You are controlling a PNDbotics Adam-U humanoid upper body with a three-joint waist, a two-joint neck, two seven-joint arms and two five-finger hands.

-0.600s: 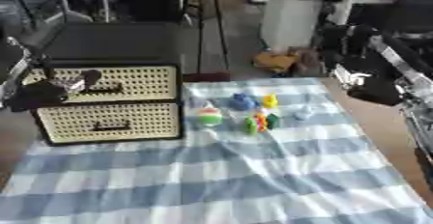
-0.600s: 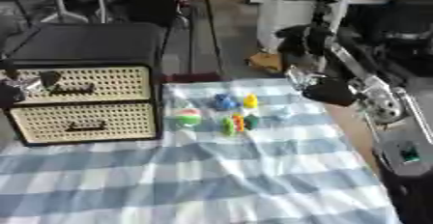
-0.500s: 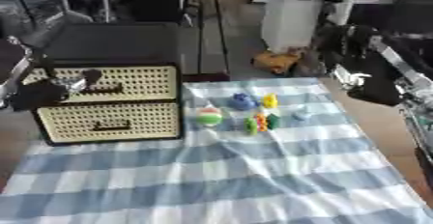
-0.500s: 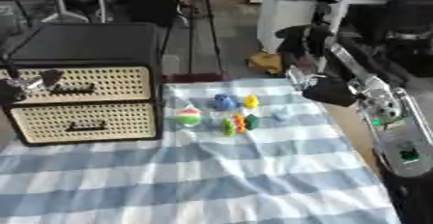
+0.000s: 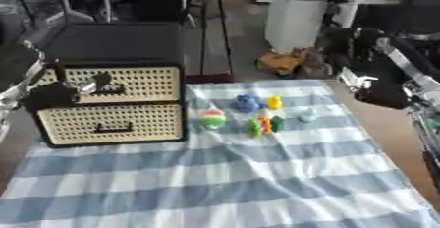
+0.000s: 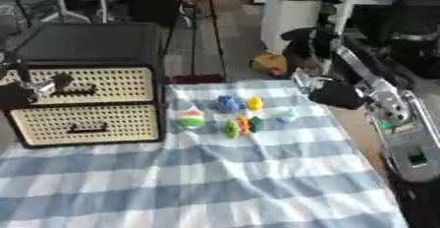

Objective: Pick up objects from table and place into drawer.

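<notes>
Since the earlier frames the left robot hand (image 5: 53, 96) has edged closer to the upper drawer (image 5: 120, 83) handle at nine o'clock, grip unclear, while small toys (image 5: 255, 114) lie mid-desk (image 5: 258, 183) and the right robot hand (image 6: 331, 93), fingers unclear, hovers at three o'clock.

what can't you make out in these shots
- Left hand, at the top drawer: too dark and blurred to read its fingers.
- Right hand: a dark blob, fingers unreadable.
- Toys: too small to identify, only colours show.
- Drawers' insides: hidden behind the fronts.

No text, label or number can be read anywhere.
</notes>
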